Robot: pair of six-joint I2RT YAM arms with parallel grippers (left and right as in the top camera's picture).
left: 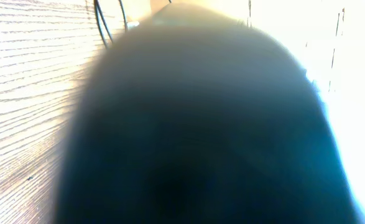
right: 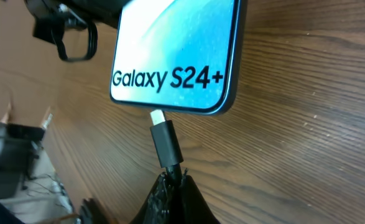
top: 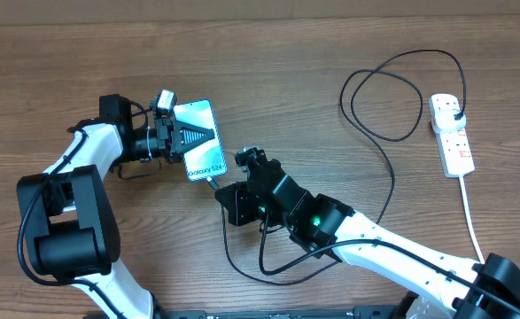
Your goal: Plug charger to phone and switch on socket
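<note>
Both grippers are closed: right gripper (right: 173, 186) pinching the charger (right: 165, 140), tip just short of the bottom edge of the phone (right: 176, 56), left gripper (top: 193, 136) over it. Wooden table (top: 330, 44) spreads wide around them.

A wooden bench (top: 268, 53) with a mid-brown, clearly lined grain is seen filling nearly the whole overhead view. Along its far edge, a paler tan strip (top: 242, 7) is shown, though what it belongs to cannot be told. In the left wrist view, the wood is washed almost white by strong light, brightest toward the right. In the right wrist view, the bench's edge is seen at the lower left. Beyond it, blurred dark clutter (right: 11, 158) and a cardboard-coloured piece (right: 28, 119) are made out over a pale floor (right: 36, 199).
</note>
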